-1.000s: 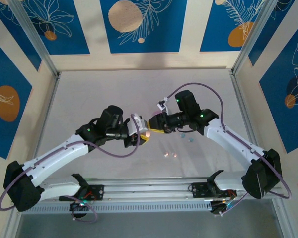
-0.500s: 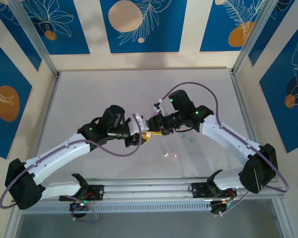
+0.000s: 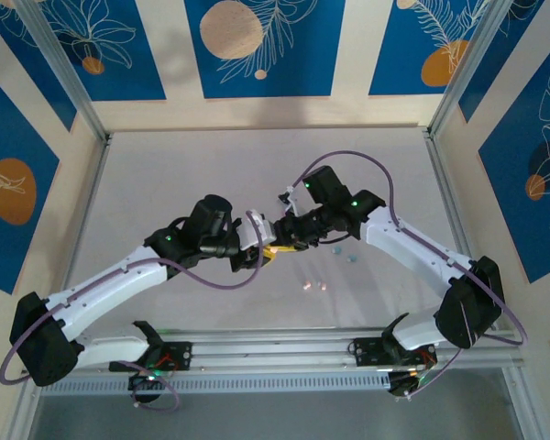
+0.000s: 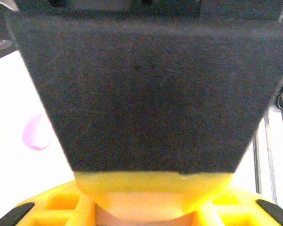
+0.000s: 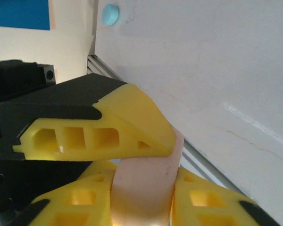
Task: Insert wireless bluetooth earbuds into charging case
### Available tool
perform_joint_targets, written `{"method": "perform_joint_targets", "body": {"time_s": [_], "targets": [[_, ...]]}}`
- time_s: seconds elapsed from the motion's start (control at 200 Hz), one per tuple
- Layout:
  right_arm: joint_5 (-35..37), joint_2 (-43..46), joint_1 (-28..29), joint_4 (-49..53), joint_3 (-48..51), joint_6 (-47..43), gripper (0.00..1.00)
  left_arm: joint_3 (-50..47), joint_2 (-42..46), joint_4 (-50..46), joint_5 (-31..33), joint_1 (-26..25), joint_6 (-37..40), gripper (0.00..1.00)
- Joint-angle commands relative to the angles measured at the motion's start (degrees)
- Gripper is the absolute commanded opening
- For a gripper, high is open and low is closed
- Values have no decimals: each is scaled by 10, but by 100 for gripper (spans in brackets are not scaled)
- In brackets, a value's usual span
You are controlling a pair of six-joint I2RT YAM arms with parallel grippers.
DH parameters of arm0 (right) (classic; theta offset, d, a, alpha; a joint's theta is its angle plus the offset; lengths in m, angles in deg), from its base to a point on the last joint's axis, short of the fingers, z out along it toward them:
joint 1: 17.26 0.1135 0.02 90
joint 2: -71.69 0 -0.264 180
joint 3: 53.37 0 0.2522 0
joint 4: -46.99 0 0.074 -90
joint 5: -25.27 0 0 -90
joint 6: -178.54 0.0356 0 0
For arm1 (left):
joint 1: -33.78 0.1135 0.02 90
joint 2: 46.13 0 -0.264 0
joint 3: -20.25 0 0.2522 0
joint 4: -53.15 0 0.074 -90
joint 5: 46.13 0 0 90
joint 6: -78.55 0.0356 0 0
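A peach-pink charging case (image 5: pixel 142 188) is held above the table centre, between both grippers. My left gripper (image 3: pixel 266 250) is shut on it, and the case shows between its yellow fingers (image 4: pixel 141 213). My right gripper (image 5: pixel 144 200) has its yellow fingers (image 5: pixel 205 202) pressed against both sides of the same case, with a left finger (image 5: pixel 113 127) lying across the top. A black-backed right finger (image 4: pixel 141 94) blocks most of the left wrist view. On the table lie two peach-pink earbuds (image 3: pixel 313 286) and two light blue earbuds (image 3: pixel 345 253).
A purplish-pink rounded piece (image 4: pixel 36 132) rests on the white table behind the grippers. A light blue rounded piece (image 5: pixel 110 14) lies on the table. The aluminium rail (image 3: pixel 275 348) runs along the near edge, and frame posts (image 3: pixel 449 183) bound the sides.
The right arm has moved left toward the left gripper, and its fingers have closed in on the peach-pink case. The left arm has hardly moved.
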Motion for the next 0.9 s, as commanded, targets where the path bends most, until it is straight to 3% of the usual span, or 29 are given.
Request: {"method": "perform_joint_targets", "body": {"time_s": [0.0, 0.095, 0.155, 0.32, 0.435, 0.66, 0.895], "targets": [[12, 2, 2, 19, -15, -8, 22, 19, 4, 4, -1, -10, 16, 34], [8, 13, -1, 7, -10, -4, 17, 14, 9, 9, 5, -10, 16, 41], [-2, 23, -7, -14, 1, 3, 16, 8, 14, 16, 9, -10, 16, 53], [-74, 68, -43, -120, 57, 50, 14, -37, 51, 68, 25, -8, 9, 69], [-152, 102, -81, -246, 112, 119, 13, -97, 88, 161, 24, 0, -17, 72], [-247, 119, -118, -449, 170, 250, 15, -157, 124, 329, -42, 31, -103, 73], [-267, 113, -116, -520, 176, 297, 16, -171, 121, 422, -45, 34, -146, 73]]}}
